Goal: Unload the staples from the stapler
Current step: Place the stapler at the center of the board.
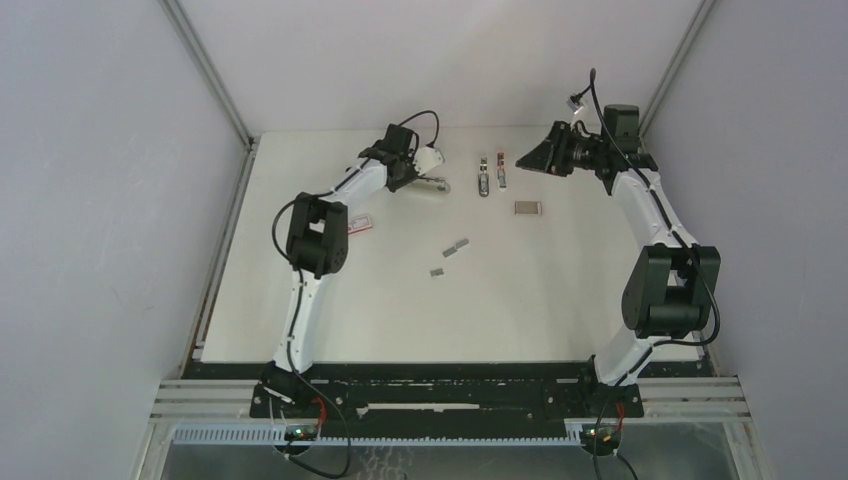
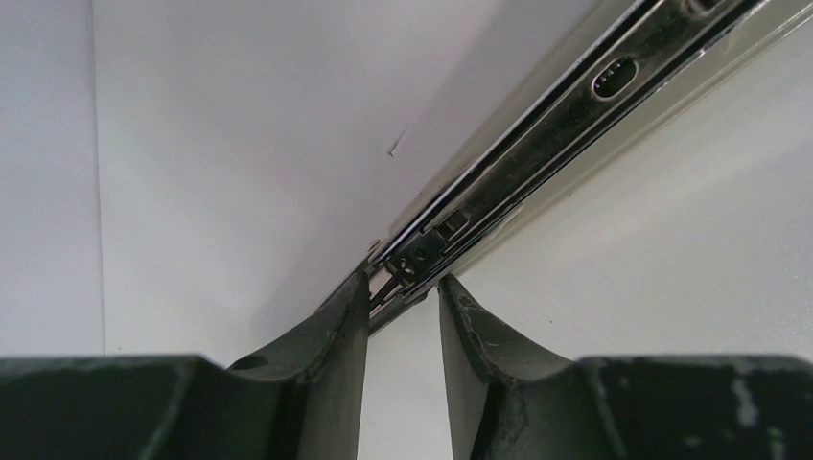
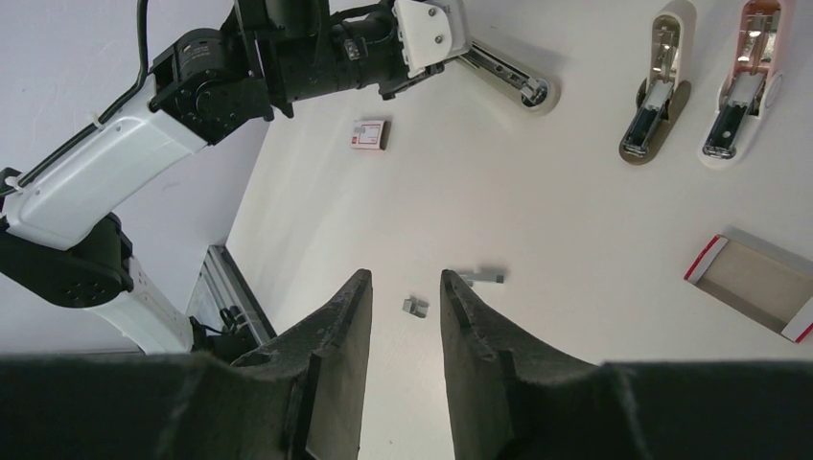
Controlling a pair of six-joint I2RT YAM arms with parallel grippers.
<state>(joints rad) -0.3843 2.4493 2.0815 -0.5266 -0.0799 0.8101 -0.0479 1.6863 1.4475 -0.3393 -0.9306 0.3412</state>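
Observation:
A long stapler [image 1: 440,186] lies opened out at the back of the table; its shiny metal rail [image 2: 537,144] fills the left wrist view. My left gripper [image 2: 405,280] is closing on the rail's near end, one fingertip to each side. In the right wrist view the same stapler [image 3: 508,77] sticks out from the left gripper [image 3: 436,38]. Three short grey staples strips [image 1: 456,247] [image 1: 437,271] lie loose mid-table, also visible as staples [image 3: 484,277] in the right wrist view. My right gripper [image 1: 525,160] hangs open above the table's back right, nothing between its fingers [image 3: 355,316].
Two more staplers [image 1: 484,178] [image 1: 502,172] lie opened out side by side at the back centre. A small open box [image 1: 528,208] sits just in front of them. A pink-and-white box [image 1: 362,223] rests beside the left arm's elbow.

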